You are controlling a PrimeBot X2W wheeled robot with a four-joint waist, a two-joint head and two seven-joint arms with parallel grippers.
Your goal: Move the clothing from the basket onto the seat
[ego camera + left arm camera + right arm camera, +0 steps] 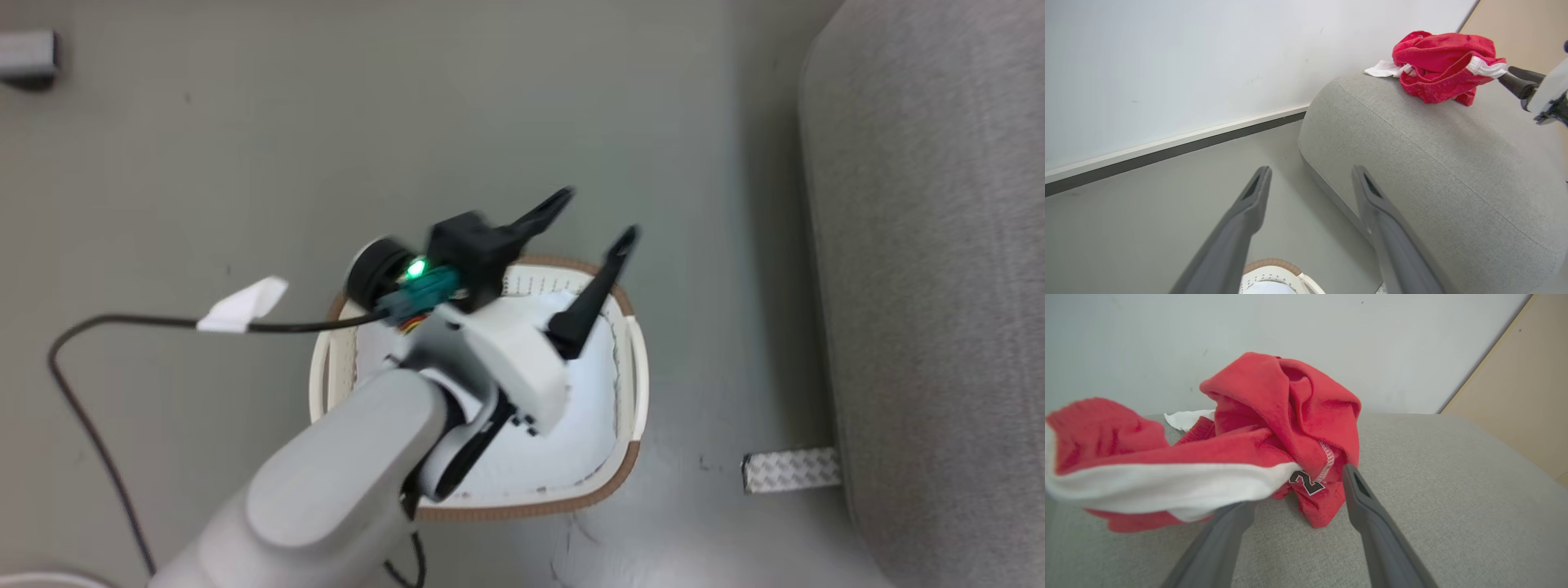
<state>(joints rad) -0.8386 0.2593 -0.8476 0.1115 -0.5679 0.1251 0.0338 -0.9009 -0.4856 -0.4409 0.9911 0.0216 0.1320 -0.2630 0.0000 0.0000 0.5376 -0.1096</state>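
While the left claw (1310, 169) and right claw (1296, 490) gape, the jersey (1274, 416) lies on the grey seat (1453, 477).

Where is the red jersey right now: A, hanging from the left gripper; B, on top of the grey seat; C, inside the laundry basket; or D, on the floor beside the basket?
B: the red jersey lies bunched up on the top of the grey seat, near the wall.
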